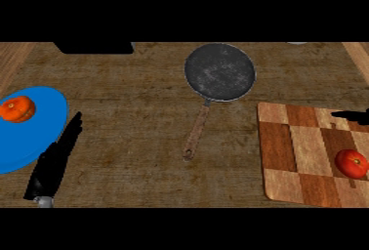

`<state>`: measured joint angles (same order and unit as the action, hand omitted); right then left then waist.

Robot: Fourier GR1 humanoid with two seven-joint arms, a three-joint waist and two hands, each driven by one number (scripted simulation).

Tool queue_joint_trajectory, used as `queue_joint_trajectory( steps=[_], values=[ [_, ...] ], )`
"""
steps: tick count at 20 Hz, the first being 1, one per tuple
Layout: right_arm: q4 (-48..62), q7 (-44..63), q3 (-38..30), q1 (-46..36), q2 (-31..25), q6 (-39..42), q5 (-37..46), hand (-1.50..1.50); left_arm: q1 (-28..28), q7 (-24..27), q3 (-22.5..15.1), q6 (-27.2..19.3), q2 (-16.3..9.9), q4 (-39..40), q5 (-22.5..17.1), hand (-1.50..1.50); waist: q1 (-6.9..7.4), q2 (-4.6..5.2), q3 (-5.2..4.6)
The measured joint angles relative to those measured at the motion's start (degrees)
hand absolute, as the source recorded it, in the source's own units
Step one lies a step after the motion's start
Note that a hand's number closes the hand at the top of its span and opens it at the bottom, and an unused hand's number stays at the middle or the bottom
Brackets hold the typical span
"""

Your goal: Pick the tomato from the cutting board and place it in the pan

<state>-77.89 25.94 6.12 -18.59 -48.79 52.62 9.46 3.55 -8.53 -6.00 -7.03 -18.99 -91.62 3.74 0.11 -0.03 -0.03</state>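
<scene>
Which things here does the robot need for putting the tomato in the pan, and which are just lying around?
Needed:
- round red tomato
- checkered wooden cutting board
- dark grey round pan with brown handle
- right hand, only black fingers showing

Lying about:
- blue round plate
- orange fruit on it
- left hand, resting open

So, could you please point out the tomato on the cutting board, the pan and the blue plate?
tomato point(352, 163): head view, middle of its red skin.
pan point(220, 72): head view, centre of its dark base.
blue plate point(32, 134): head view, bare blue surface below the orange fruit.
</scene>
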Motion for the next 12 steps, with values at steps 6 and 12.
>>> queue_joint_trajectory(
  steps=[6,12],
  values=[
    [2.10,-0.86,-0.23,0.15,2.07,0.70,5.73,-1.50,-0.03,1.32,0.93,1.01,1.49,1.39,1.35,0.00,0.08,0.04,0.03],
    [2.23,-1.48,-0.80,1.73,4.52,1.13,10.50,-1.50,0.66,0.87,2.05,2.36,2.42,0.38,2.32,0.00,0.07,0.01,0.02]
  ],
)
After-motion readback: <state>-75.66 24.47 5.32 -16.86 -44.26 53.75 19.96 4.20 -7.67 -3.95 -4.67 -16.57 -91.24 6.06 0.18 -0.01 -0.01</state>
